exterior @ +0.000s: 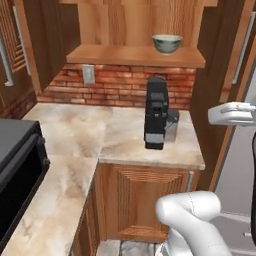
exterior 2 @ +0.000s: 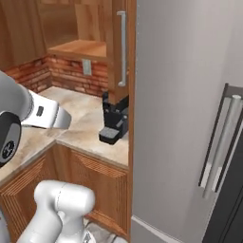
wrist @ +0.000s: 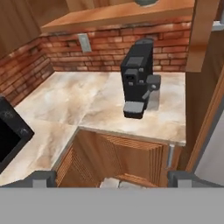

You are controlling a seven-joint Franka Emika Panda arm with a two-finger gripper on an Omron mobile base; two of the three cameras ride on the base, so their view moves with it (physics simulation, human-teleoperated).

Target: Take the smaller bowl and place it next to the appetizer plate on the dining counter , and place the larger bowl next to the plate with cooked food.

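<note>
The smaller bowl [exterior: 167, 43] sits upright on the wooden shelf [exterior: 135, 55] above the brick backsplash [exterior: 120, 82], towards the shelf's right end and directly above the black coffee machine [exterior: 157, 114]. That machine stands on the marble worktop [exterior: 85, 135] near its right edge, with a dark microwave [exterior: 17, 165] at the left side of the worktop and a wall outlet [exterior: 88, 74] on the brick. From the hand view the gripper [wrist: 112, 179] hangs well back from the worktop with its fingertips [wrist: 41, 178] spread wide apart, nothing between them.
</note>
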